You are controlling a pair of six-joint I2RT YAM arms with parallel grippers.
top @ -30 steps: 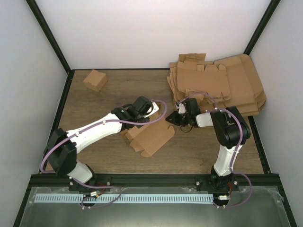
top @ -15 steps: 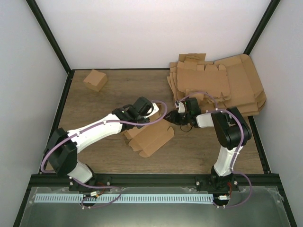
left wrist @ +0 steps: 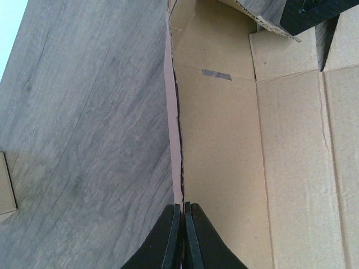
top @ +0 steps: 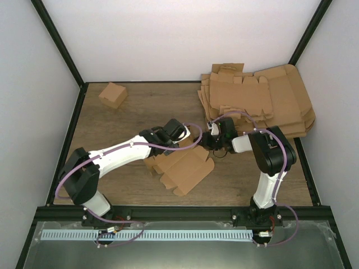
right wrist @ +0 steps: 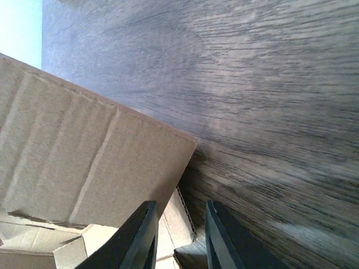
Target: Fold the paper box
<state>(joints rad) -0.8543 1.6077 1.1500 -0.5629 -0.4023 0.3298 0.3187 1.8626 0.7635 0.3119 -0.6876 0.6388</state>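
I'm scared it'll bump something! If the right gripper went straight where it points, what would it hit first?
Most likely the paper box: its cardboard flap sits right at the right gripper's open fingertips, with wooden table beyond. Depth is hard to judge, so it might slide over.

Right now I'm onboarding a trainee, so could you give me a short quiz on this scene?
1. True or false: the left claw is shut on an edge of the paper box.
2. Where on the table does the small folded box sit? A) far left corner B) on top of the flat blanks C) near right corner
3. Fill in: the stack of flat blanks lies at the far ___ corner of the table.

Key: 1 true; 2 A; 3 right.
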